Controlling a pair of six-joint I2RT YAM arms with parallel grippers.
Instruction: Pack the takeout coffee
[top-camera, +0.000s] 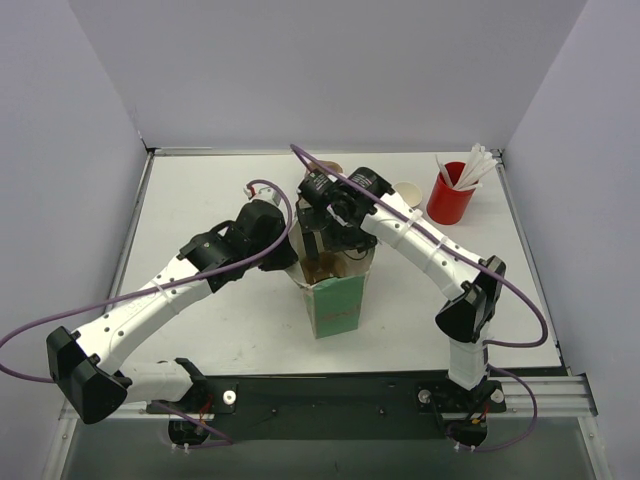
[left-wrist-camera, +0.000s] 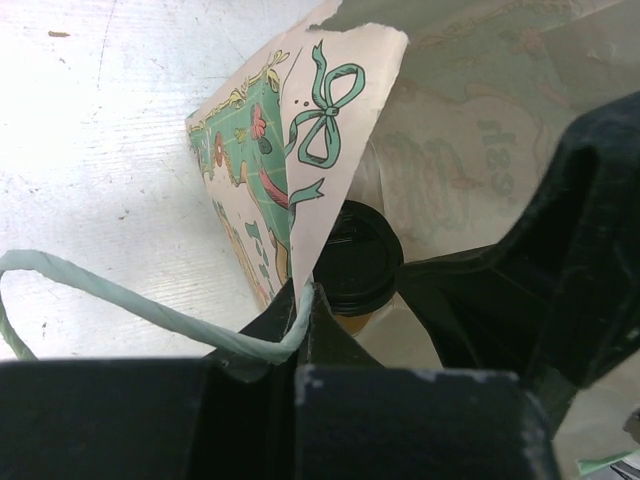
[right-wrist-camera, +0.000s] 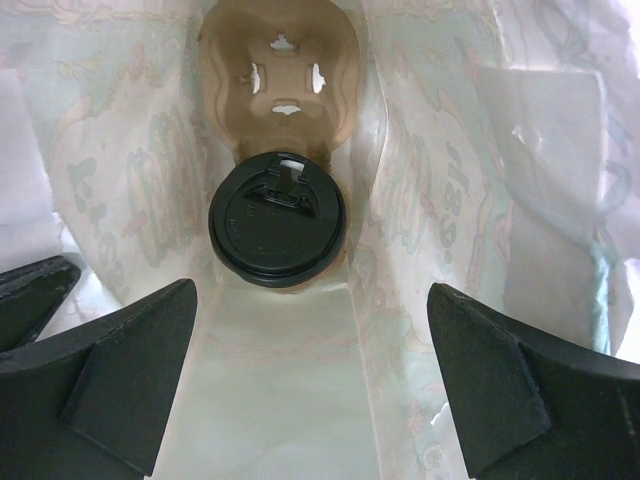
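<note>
A paper gift bag (top-camera: 338, 305) at the centre of the top view has a green printed face. In the left wrist view its fold is pale pink with a teal ribbon bow and green, red and yellow ornaments, and its twisted paper handle (left-wrist-camera: 120, 300) is mint. At the centre of the right wrist view a round black plastic lid (right-wrist-camera: 277, 230) caps the brown kraft-paper coffee cup (left-wrist-camera: 350, 322) before a tan moulded cup carrier (right-wrist-camera: 278, 80). At the upper right of the top view are a red cup (top-camera: 449, 200) and white sticks (top-camera: 475, 165).

takeout coffee (right-wrist-camera: 277, 220): small brown paper cup, round black lid fitted, sip tab visible, standing upright deep inside the printed paper bag (right-wrist-camera: 440, 200), lid up, right against a tan cardboard carrier (right-wrist-camera: 280, 90).
</note>
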